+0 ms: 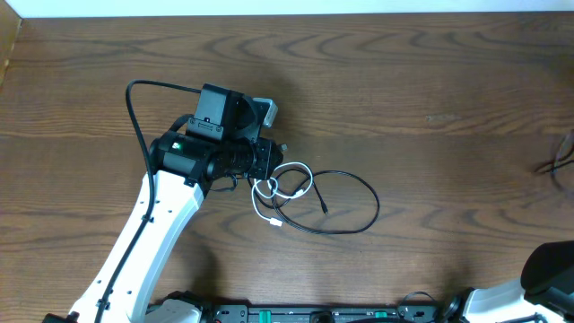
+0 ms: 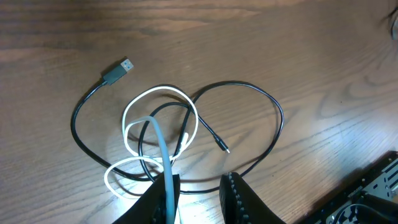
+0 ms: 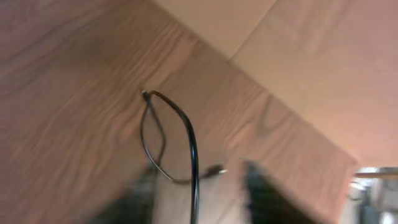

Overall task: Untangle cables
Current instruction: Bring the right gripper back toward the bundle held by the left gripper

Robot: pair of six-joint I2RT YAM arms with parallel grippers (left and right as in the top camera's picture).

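The cables lie tangled on the wooden table. The white cable [image 2: 158, 93] [image 1: 289, 184] makes several small loops that cross the black cable [image 2: 277, 118] [image 1: 368, 211]. The black cable ends in a grey USB plug [image 2: 121, 68] and a small plug [image 2: 222, 147]. My left gripper [image 2: 200, 190] [image 1: 265, 160] hovers over the tangle with its jaws apart. A raised strand of the white cable runs along its left finger [image 2: 158, 199], unpinched. My right gripper [image 3: 199, 186] is blurred, its jaws apart. A thin black cord [image 3: 189, 137] passes between them.
The right arm [image 1: 547, 269] is at the table's near right corner. A thin black cord [image 1: 560, 157] lies at the right edge. In the right wrist view the table edge [image 3: 249, 46] runs diagonally above the cord loop.
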